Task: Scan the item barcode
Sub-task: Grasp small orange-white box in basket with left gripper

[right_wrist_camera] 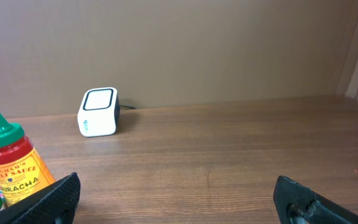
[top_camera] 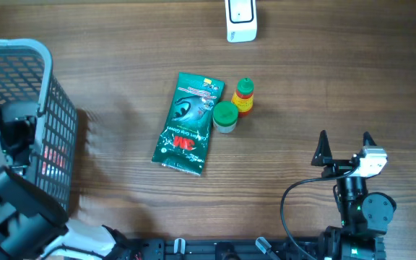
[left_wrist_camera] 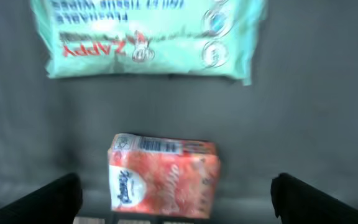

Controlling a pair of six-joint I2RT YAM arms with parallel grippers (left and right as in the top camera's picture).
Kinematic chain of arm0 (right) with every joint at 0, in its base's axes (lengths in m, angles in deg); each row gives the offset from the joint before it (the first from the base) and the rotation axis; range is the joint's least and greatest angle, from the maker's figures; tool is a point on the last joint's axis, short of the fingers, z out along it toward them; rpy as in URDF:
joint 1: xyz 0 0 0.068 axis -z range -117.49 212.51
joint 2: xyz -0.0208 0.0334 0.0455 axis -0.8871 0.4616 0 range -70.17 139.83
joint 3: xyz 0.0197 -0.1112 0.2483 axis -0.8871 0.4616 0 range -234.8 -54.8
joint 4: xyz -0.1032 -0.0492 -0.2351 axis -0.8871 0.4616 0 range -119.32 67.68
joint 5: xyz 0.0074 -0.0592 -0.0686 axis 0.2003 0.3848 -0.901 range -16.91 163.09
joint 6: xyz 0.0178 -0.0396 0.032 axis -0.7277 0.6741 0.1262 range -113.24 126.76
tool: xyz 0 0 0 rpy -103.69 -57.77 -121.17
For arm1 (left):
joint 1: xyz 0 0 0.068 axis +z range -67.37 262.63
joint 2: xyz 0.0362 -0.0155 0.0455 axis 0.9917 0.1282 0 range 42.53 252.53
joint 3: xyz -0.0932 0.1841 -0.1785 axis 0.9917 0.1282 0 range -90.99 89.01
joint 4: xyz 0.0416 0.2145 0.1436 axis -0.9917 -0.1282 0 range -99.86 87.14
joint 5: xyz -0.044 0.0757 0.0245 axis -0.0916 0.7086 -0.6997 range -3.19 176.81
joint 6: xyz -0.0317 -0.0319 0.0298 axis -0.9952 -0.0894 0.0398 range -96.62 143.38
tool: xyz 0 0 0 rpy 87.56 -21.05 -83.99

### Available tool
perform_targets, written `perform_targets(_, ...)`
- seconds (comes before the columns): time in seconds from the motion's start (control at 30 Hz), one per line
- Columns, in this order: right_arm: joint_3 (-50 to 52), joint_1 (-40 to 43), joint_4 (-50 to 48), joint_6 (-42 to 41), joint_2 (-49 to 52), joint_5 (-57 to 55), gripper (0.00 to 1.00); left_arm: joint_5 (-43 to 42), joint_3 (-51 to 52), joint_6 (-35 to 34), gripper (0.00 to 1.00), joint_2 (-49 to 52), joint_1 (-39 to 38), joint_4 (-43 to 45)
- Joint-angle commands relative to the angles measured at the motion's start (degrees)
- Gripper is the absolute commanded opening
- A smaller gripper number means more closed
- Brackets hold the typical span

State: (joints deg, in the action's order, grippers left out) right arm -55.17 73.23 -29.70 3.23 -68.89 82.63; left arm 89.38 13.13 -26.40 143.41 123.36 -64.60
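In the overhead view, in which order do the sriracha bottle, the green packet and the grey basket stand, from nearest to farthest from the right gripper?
1. The sriracha bottle, up and to the left of the right gripper.
2. The green packet, at mid-table, beyond the bottle.
3. The grey basket, at the far left edge.

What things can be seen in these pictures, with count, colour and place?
table: 1, brown wood, under everything
basket: 1, grey, table's left edge
wipes pack: 1, teal, in the basket
tissue pack: 1, orange, in the basket
pouch: 1, green, table's middle
jar: 1, green lid, beside the pouch
sauce bottle: 1, red, beside the jar
scanner: 1, white, table's far edge
left gripper: 1, black, open, above the tissue pack
right gripper: 1, black, open, table's near right
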Motion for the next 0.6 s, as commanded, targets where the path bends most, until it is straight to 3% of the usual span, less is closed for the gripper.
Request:
perform_targets(0.0, 0.04, 0.17, -0.17, 0.52, -0.33, -0.72, 1.0, -1.92, 3.39, 1.77, 1.0, 3.3, 0.26, 1.81)
perform_targets(0.17, 0.04, 0.17, -0.17, 0.52, -0.31, -0.72, 1.0, -3.23, 11.21, 1.4, 1.0, 4.13, 0.26, 12.41)
perform_targets(0.27, 0.04, 0.17, -0.17, 0.52, -0.33, -0.72, 1.0, -3.21, 13.16, 1.42, 0.97, 4.13, 0.26, 14.43)
perform_targets(0.33, 0.04, 0.17, -0.17, 0.52, -0.33, -0.72, 1.0, -3.23, 13.2, 1.42, 0.71, 4.13, 0.26, 13.4)
perform_targets(0.4, 0.04, 0.17, -0.17, 0.52, -0.33, -0.72, 1.0, -3.23, 13.18, 1.44, 0.56, 3.82, 0.26, 13.33)
perform_targets(0.47, 0.04, 0.17, -0.17, 0.52, -0.33, -0.72, 1.0, -3.26, 13.03, 1.44, 0.49, 2.34, 0.26, 13.31)
perform_targets(0.57, 0.04, 0.17, -0.17, 0.5, -0.33, -0.72, 1.0, -3.23, 10.47, 1.44, 0.47, -1.99, 0.26, 11.15)
